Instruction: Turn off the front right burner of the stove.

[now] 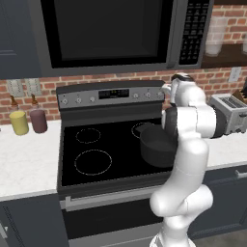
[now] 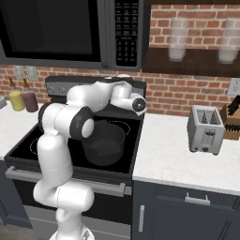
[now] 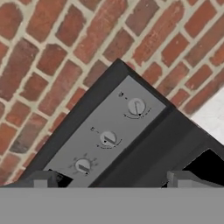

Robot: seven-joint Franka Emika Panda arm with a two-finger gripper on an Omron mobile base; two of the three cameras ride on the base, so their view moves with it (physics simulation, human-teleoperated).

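The stove (image 1: 111, 144) has a flat black glass top and a grey back panel (image 1: 96, 99) with a row of small round knobs. A dark pot (image 1: 157, 144) (image 2: 103, 143) stands on the right half of the glass, so the front right burner is hidden under it. My gripper (image 1: 169, 89) hovers at the right end of the back panel, open and holding nothing. In the hand view the gripper (image 3: 113, 179) points at the panel (image 3: 105, 131), with three knobs ahead: one far (image 3: 136, 106), one in the middle (image 3: 108, 138), one nearest (image 3: 82, 166). The fingertips (image 3: 43, 179) touch none of them.
A black microwave (image 1: 111, 34) hangs low over the stove. A toaster (image 1: 229, 111) (image 2: 205, 129) and a knife block (image 2: 232, 117) stand on the right counter. Two bottles (image 1: 28, 120) stand on the left counter. A brick wall (image 3: 52, 57) rises behind the panel.
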